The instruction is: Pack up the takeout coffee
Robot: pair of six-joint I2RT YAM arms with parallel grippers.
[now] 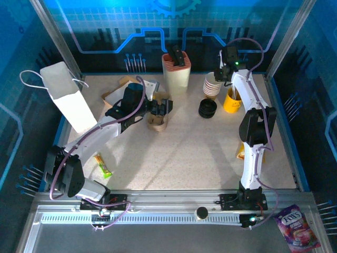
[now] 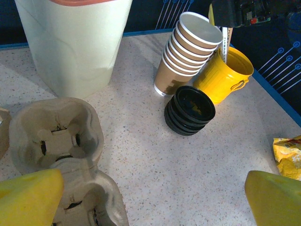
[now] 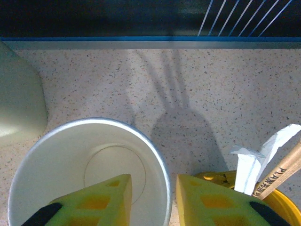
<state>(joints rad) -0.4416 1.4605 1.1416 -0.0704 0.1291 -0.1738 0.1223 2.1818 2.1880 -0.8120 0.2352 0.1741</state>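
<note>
Tabletop [image 1: 184, 158], Fox's bag [image 1: 297, 227], right tool [image 3: 153, 181] straddling cup [image 3: 70, 155]

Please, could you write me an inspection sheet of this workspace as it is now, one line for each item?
Surface: speckled table, no spill seen.
Job's things: stack of lidless cups; pile of black lids; empty cup carrier; white paper bag, standing.
Clutter: yellow bin, cream container, snack bar, yellow packet.
Grippers: left gripper open, over the carrier; right gripper, fingers astride the top cup rim, one inside, one outside, grip uncertain.
Cables: cables loop along both arms, no snag seen.
Surroundings: blue-lit panels; sweets bag outside the table.
</note>
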